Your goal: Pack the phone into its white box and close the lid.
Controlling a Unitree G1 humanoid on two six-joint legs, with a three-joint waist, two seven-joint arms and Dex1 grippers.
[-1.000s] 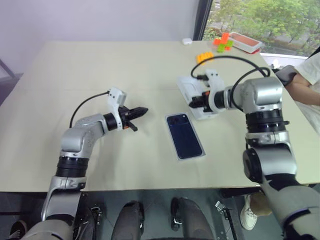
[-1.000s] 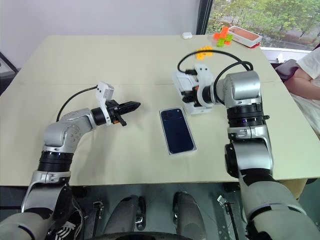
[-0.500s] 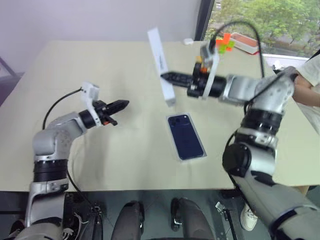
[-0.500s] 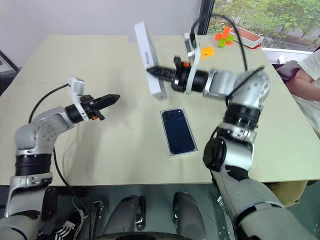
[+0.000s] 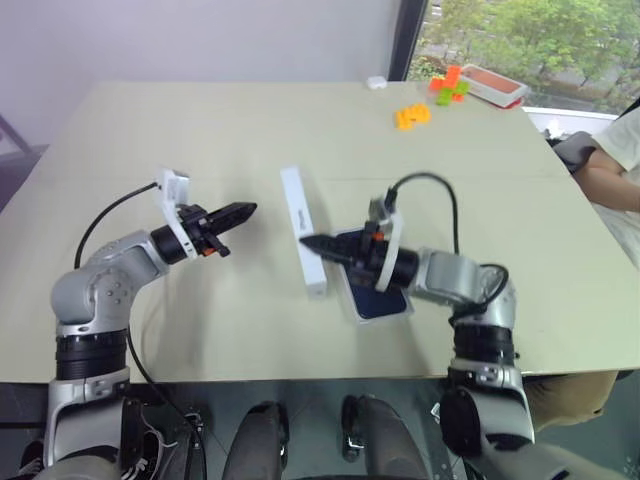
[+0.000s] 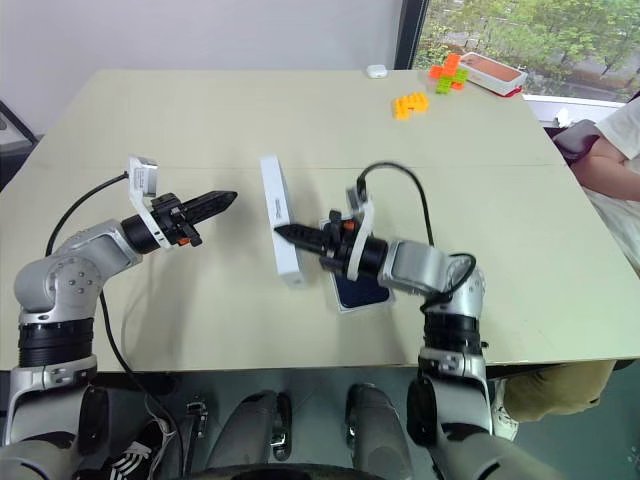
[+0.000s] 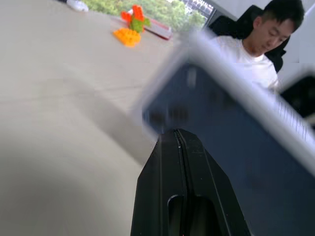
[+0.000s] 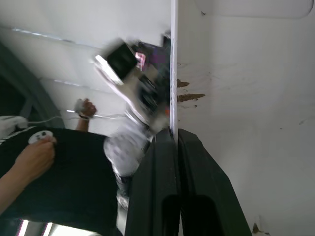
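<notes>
The right fingers are clamped on the lid, held on edge above the desk; its side print is unreadable. Beside it lies the phone, and the left fingers are pressed together, empty.

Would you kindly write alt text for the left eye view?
The right gripper, shut on the lid, holds it on edge beside the phone on the beige table. The shut left gripper hovers nearby, empty.

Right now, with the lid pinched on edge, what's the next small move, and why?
Probably open the right gripper to let go of the lid, still on edge. The lid stands on edge beside the phone, printed face toward the left gripper, so it cannot close yet.
</notes>
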